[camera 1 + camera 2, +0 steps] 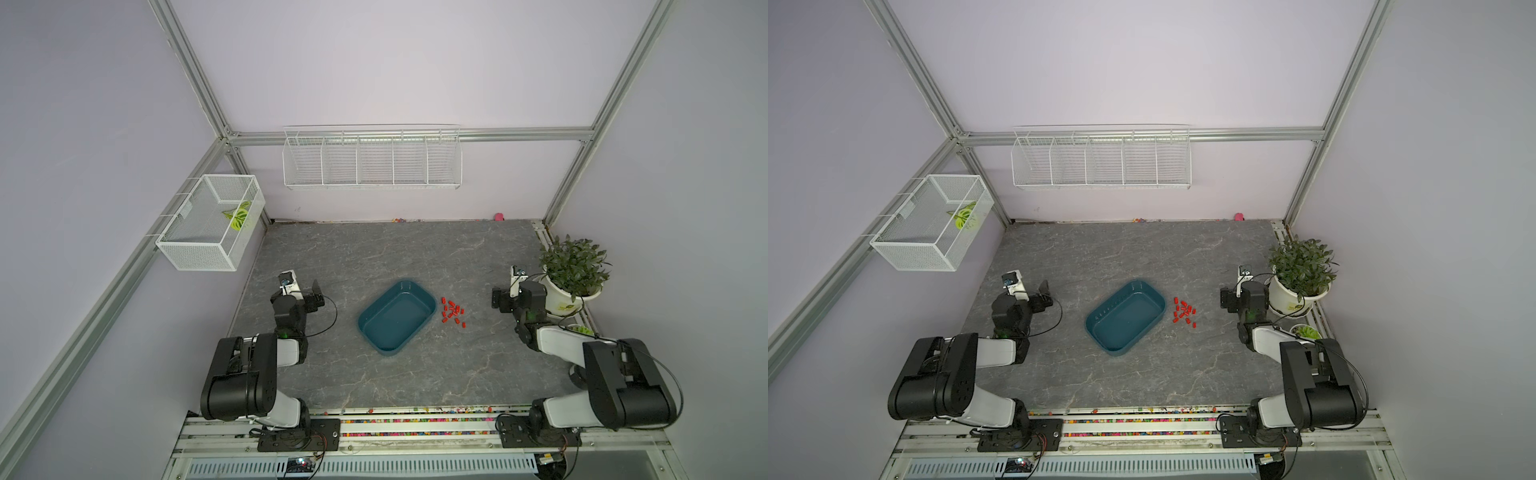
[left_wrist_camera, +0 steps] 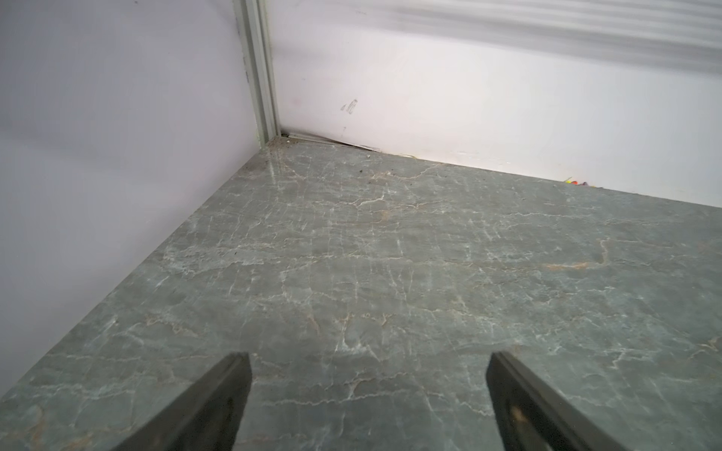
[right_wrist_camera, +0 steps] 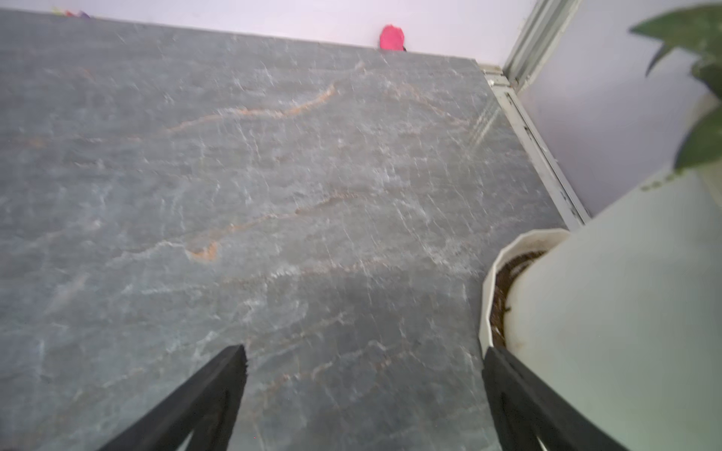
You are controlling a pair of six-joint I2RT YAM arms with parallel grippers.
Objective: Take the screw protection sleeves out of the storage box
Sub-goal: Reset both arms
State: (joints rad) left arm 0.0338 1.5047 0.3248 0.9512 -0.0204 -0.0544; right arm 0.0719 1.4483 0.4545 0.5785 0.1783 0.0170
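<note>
marble tabletop (image 1: 374,257), sleeves (image 1: 453,311) beside box (image 1: 395,320), between left tool (image 2: 369,359) and right tool (image 3: 363,351) (both wide)

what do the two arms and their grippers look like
Both the left arm and right arm have bulky black joint housings joined by white links, on black base plates. A thin black cable loops beside each wrist. The left gripper and right gripper have slim, black, tapering fingers.

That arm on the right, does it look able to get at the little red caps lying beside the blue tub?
Probably yes. The red caps lie out on the table between the blue tub and the right claw, which is open and empty, and nothing stands between them.
</note>
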